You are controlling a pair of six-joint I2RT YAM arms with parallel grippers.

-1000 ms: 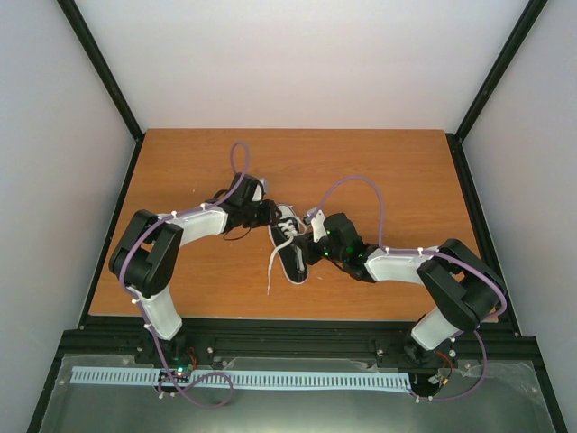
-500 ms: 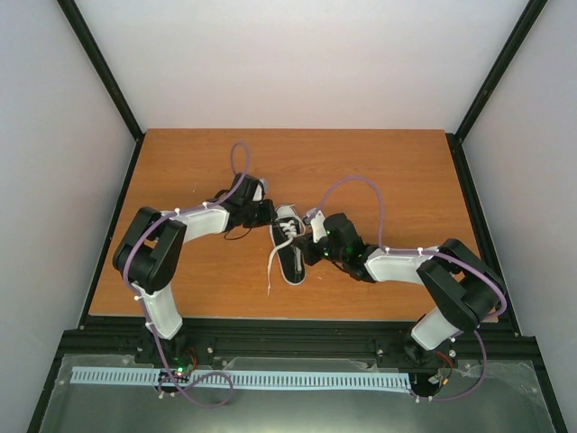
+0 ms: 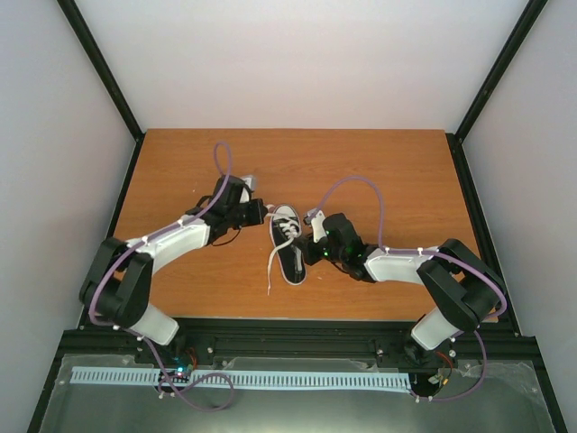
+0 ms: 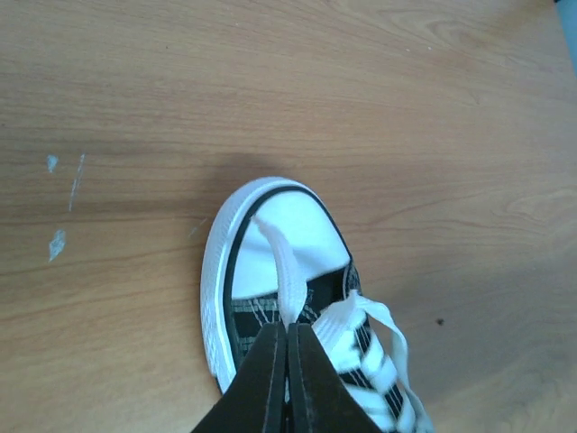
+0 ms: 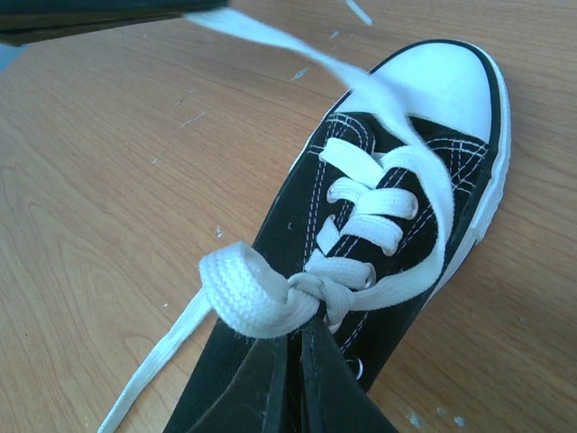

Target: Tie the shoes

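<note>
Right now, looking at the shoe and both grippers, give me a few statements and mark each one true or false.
1. The left gripper is shut on a lace strand that runs over the toe cap. True.
2. The right gripper hangs open above the sneaker. False: it is shut on a lace loop at the top of the lacing.
3. The sneaker lies on its side. False: it stands on its sole, toe pointing away from the arm bases.
4. A loose lace end trails on the table toward the near edge. True.

Lab robot cell: white walls, black frame, wooden table.
</note>
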